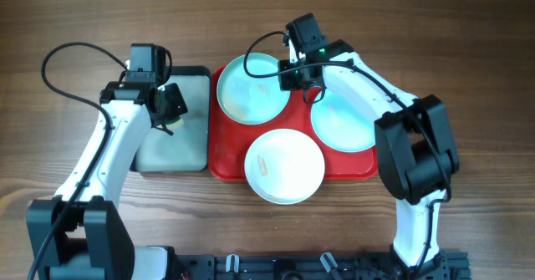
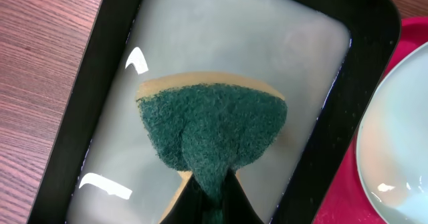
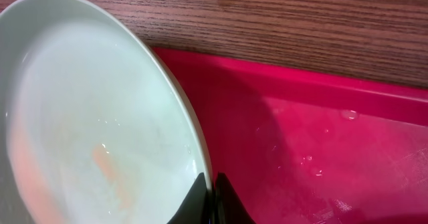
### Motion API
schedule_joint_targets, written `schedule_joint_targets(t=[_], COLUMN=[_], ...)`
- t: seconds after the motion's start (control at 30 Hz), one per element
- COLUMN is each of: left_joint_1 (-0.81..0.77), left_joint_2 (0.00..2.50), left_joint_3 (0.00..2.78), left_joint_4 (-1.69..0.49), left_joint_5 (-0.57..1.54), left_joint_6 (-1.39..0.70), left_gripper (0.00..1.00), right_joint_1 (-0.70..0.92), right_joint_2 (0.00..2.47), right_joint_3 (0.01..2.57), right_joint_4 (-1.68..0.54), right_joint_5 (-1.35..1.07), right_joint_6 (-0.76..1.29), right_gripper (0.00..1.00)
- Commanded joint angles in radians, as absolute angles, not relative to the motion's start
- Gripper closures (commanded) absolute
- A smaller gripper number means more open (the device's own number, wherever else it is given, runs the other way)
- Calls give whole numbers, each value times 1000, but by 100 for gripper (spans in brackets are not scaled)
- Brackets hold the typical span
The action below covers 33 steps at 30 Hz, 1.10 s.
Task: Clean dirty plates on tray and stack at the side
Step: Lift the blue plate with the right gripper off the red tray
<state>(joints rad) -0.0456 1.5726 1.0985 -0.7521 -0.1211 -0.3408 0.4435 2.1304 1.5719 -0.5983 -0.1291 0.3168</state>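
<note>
The red tray holds three plates: a pale blue plate at the back left, a second pale blue plate at the right, and a white plate at the front with an orange smear. My right gripper is shut on the back-left plate's rim; that plate shows orange smears in the right wrist view and looks tilted off the tray. My left gripper is shut on a green and yellow sponge over the black-rimmed tray.
The black-rimmed tray with a pale wet inside sits just left of the red tray. Bare wooden table lies to the right and behind. Cables run from both arms.
</note>
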Motion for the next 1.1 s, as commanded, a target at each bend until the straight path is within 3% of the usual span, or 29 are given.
schedule_joint_targets(t=[0.0, 0.77, 1.07], left_joint_1=[-43, -43, -43], left_joint_2=[1571, 1568, 1451], left_joint_3=[1093, 1093, 1093], left_joint_4=[-752, -755, -779], left_joint_5=[-111, -128, -127], left_joint_6=[-321, -326, -329], left_gripper=[96, 96, 96], right_joint_1=[447, 456, 556], right_joint_2=[2149, 2095, 2038], right_joint_3=[1593, 1711, 1711], right_joint_4=[-595, -641, -540], right_joint_5=[-110, -108, -48], right_joint_6=[315, 295, 323], right_gripper=[96, 96, 96])
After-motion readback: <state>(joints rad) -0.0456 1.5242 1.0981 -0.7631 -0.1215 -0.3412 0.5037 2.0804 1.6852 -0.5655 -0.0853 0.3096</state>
